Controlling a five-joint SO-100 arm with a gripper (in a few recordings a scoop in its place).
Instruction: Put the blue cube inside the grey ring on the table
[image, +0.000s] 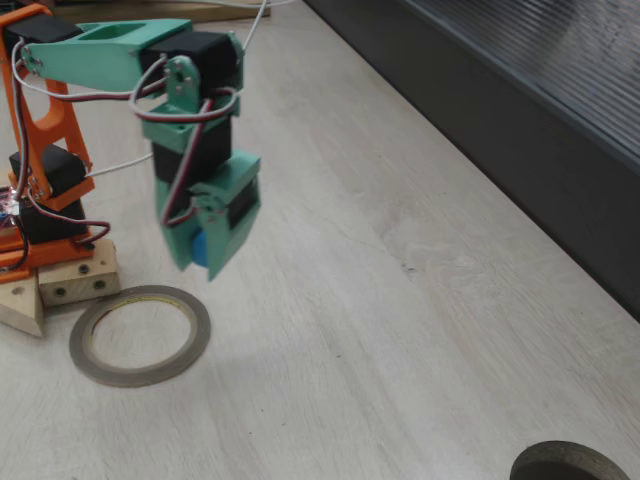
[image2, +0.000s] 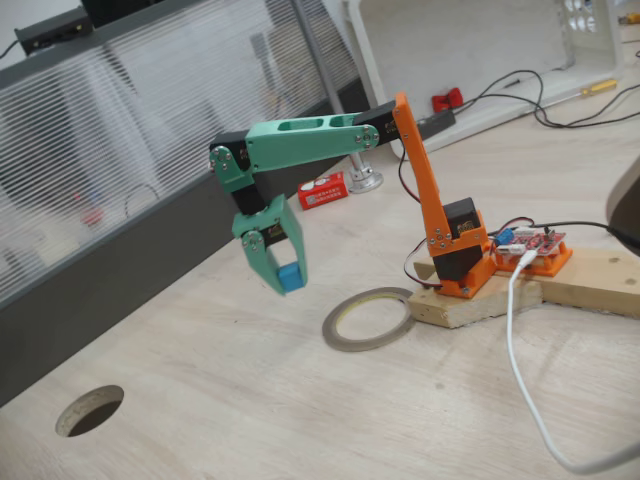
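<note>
The blue cube (image2: 291, 277) hangs in the air, clamped between the green fingers of my gripper (image2: 285, 278), which is shut on it. In a fixed view only a sliver of the blue cube (image: 199, 248) peeks out from between the fingers of the gripper (image: 203, 256). The grey ring (image: 140, 334) lies flat on the pale table (image: 400, 330), below and to the left of the gripper there. In a fixed view the grey ring (image2: 369, 319) sits lower right of the held cube, close to the arm's base.
The orange arm base stands on a wooden block (image2: 520, 292) beside the ring. A round hole (image2: 90, 409) is cut into the table. A dark raised ledge (image: 500, 130) runs along the table's far side. A white cable (image2: 530, 400) trails over the table.
</note>
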